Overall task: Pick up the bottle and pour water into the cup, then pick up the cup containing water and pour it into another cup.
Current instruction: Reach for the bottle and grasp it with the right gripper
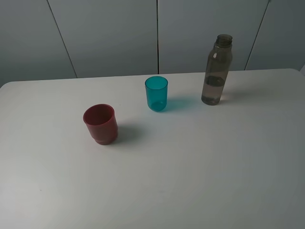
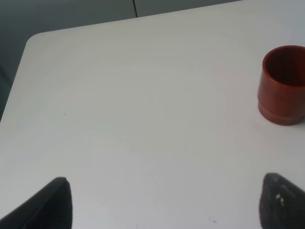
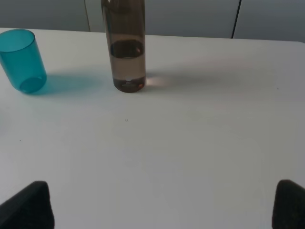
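The tall smoky bottle [image 1: 217,69] stands upright at the back right of the white table, uncapped, partly filled with water. The teal cup [image 1: 156,93] stands upright near the back middle. The dark red cup [image 1: 100,124] stands left of centre. Neither arm shows in the exterior high view. In the left wrist view my left gripper [image 2: 164,202] is open, well short of the red cup [image 2: 282,85]. In the right wrist view my right gripper [image 3: 159,205] is open with bare table between its fingers, the bottle [image 3: 124,45] and teal cup [image 3: 22,60] far ahead.
The white table [image 1: 190,171] ends at a rounded back left corner [image 2: 35,38]. A grey panelled wall [image 1: 109,33] rises close behind the table's back edge.
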Robot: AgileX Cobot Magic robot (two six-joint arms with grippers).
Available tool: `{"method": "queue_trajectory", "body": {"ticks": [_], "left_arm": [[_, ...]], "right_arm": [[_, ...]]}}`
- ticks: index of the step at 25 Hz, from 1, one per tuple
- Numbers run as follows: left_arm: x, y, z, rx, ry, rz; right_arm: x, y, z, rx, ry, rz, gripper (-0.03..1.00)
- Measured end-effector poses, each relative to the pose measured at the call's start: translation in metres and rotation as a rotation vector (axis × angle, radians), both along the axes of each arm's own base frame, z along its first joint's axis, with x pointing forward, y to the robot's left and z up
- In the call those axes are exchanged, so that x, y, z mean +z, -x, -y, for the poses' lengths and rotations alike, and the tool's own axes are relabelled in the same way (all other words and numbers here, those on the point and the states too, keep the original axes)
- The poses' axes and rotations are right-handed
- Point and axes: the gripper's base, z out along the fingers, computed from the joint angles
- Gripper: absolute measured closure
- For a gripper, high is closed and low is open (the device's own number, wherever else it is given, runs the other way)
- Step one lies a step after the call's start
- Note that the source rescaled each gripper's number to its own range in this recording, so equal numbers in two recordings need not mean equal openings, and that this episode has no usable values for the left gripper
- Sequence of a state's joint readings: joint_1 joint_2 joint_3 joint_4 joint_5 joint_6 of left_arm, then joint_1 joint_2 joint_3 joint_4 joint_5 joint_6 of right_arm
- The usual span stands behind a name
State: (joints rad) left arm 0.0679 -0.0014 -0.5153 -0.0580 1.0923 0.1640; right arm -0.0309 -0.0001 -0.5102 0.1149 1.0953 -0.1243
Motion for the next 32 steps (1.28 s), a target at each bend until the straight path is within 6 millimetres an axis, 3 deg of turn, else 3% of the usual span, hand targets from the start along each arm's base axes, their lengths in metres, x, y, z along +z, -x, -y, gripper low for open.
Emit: {"method": "queue_trajectory", "body": {"ticks": [32], "left_arm": [[0.0000, 0.0000, 0.0000, -0.001, -0.002, 0.000]], "right_arm": [[0.0000, 0.0000, 0.0000, 0.000, 0.000, 0.000, -0.03]]}}
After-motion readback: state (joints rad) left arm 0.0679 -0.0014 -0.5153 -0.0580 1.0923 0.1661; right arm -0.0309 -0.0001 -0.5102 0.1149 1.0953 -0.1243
